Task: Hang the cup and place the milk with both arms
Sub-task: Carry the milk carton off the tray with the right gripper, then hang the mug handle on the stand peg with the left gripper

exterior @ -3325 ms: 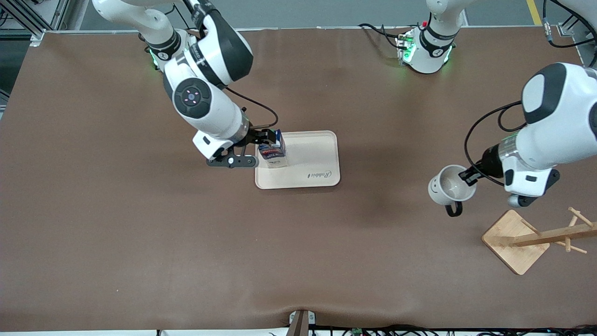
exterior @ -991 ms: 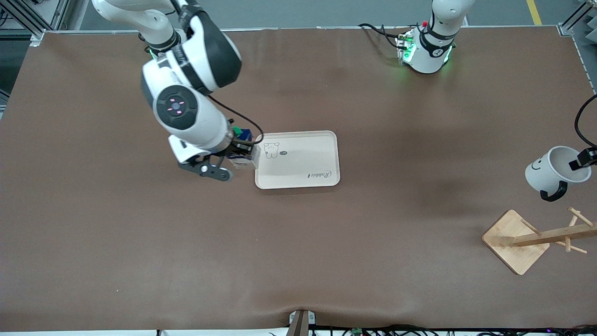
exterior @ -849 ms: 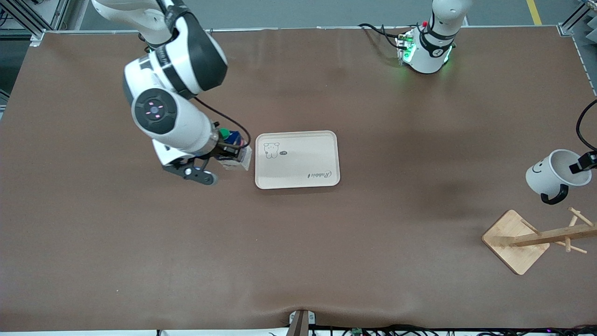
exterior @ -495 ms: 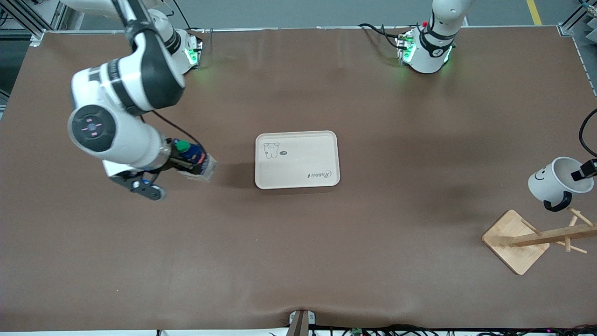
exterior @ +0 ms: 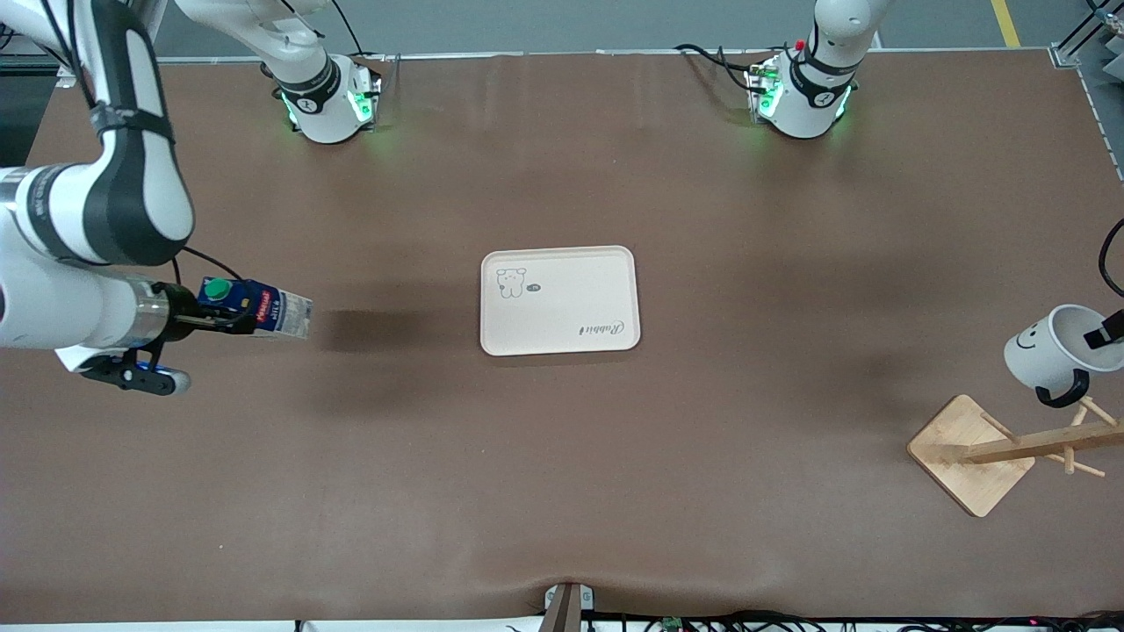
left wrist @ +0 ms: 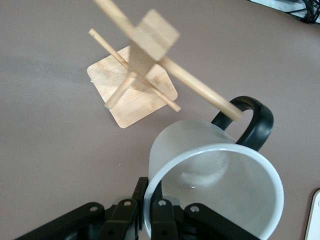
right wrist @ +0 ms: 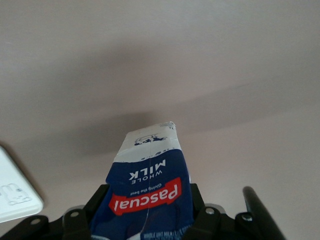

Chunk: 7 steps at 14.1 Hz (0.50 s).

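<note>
My left gripper (exterior: 1105, 330) is shut on the rim of the white smiley cup (exterior: 1047, 349) and holds it in the air just above the wooden rack (exterior: 1036, 444). In the left wrist view the gripper (left wrist: 151, 192) pinches the cup (left wrist: 215, 185) by its wall. The tip of a rack peg (left wrist: 200, 90) reaches the black handle (left wrist: 252, 127). My right gripper (exterior: 218, 321) is shut on the blue milk carton (exterior: 256, 312) and holds it tilted on its side over bare table at the right arm's end. The right wrist view shows the gripper (right wrist: 148, 206) round the milk (right wrist: 150, 185).
A cream tray (exterior: 559, 299) lies mid-table with nothing on it; its corner shows in the right wrist view (right wrist: 15, 192). The rack's square base (exterior: 970, 456) sits near the left arm's end; it also shows in the left wrist view (left wrist: 132, 85). Brown cloth covers the table.
My right arm has swung the milk off the tray and away toward the right arm's end of the table. My left gripper has carried the cup over to the rack's peg.
</note>
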Motion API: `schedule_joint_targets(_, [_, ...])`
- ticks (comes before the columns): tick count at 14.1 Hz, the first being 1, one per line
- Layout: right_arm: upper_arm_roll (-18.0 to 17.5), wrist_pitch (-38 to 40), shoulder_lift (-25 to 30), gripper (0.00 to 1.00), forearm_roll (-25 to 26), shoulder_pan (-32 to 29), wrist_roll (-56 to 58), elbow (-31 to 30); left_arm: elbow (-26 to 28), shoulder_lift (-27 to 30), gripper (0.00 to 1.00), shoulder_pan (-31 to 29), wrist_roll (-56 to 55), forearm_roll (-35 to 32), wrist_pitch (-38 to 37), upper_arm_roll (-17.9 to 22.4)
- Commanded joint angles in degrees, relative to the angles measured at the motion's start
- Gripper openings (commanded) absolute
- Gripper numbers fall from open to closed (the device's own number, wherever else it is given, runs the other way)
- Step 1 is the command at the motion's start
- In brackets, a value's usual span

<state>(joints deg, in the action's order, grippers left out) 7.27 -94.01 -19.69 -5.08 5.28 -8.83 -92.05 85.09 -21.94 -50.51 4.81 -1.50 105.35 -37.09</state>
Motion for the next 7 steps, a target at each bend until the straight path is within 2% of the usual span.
schedule_joint_targets(1, [-1.1, -5.3, 2.7, 0.0, 0.6, -4.6, 9.7, -7.1, -1.0, -1.6, 0.0, -1.0, 2.4, 1.2, 0.4, -0.3])
schedule_joint_targets(3, [-1.1, -8.3, 2.6, 0.0, 0.7, -8.3, 14.4, -10.1, -1.0, -2.4, 0.0, -1.6, 2.6, 1.1, 1.4, -0.3])
schedule_joint_targets(7, [-1.1, -16.8, 3.5, 0.0, 1.0, -11.9, 19.5, -17.6, -1.2, -3.8, 0.0, -1.6, 2.6, 1.1, 2.4, -0.3])
